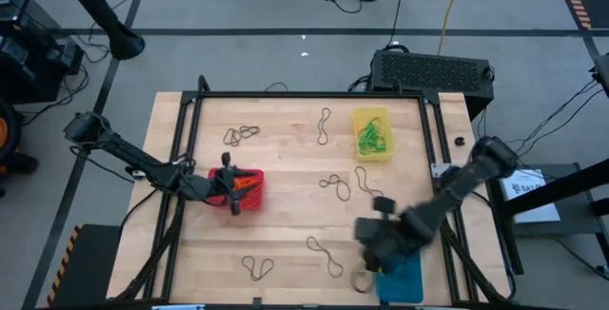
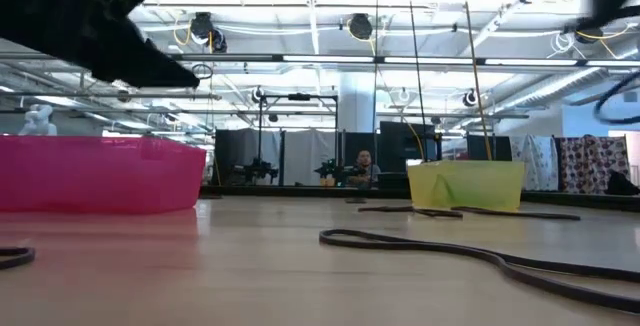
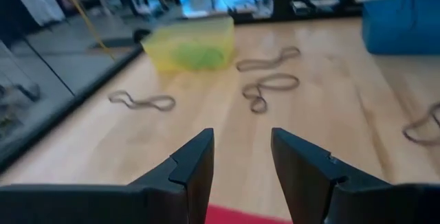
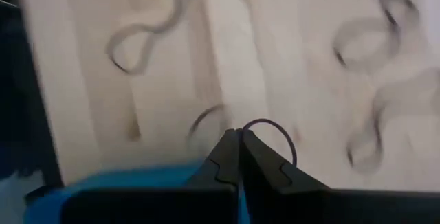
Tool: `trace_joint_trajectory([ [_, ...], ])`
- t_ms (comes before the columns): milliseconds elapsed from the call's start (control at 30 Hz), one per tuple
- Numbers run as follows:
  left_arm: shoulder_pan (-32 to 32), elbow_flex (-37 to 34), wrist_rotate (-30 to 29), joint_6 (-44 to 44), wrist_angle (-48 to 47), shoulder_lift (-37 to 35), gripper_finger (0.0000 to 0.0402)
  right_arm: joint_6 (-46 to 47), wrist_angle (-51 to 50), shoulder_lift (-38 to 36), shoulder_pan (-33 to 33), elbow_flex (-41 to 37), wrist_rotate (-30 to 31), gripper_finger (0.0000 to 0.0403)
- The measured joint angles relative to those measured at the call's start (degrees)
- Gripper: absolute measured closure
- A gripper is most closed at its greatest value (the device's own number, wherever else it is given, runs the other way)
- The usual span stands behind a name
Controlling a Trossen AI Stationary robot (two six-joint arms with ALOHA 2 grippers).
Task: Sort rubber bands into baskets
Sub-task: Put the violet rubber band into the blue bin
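Surface [image 1: 285,186] holds loose rubber bands [image 1: 335,186]. Blue basket [image 1: 400,281] sits lower right, beneath the right gripper [image 4: 239,136], whose closed fingers pinch a dark band [image 4: 271,131] thinly; it could slip out. Left gripper [image 3: 240,157], fingers open, hovers over the red basket [image 1: 249,188].

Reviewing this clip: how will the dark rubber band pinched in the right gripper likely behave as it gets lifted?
The dark rubber band is a thin loop pinched in the shut right gripper, so it will probably hang limp. The bands on the table lie in twisted curls, suggesting floppiness. It looks very light, and might slip from so small a pinch.
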Motion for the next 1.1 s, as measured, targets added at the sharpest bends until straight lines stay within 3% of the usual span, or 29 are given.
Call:
trace_joint_trajectory([
  [200,2.08,0.0,-0.87,4.14,6.14,-0.01,0.0247,22.1,-7.58,-0.51,12.51,-0.09,7.95,0.0403],
  [400,5.2,0.0,-0.84,4.38,8.72,-0.01,0.0247,35.63,-3.46,-0.37,19.96,-3.69,12.36,0.0403],
  [900,8.22,0.0,-0.67,-4.47,8.95,0.01,0.0247,41.42,7.55,-0.33,23.65,-17.97,15.39,0.0373],
  [1100,8.23,-0.02,-0.67,-4.67,8.79,1.06,0.0247,42.23,7.75,-0.42,23.65,-18.78,14.35,0.0342],
])
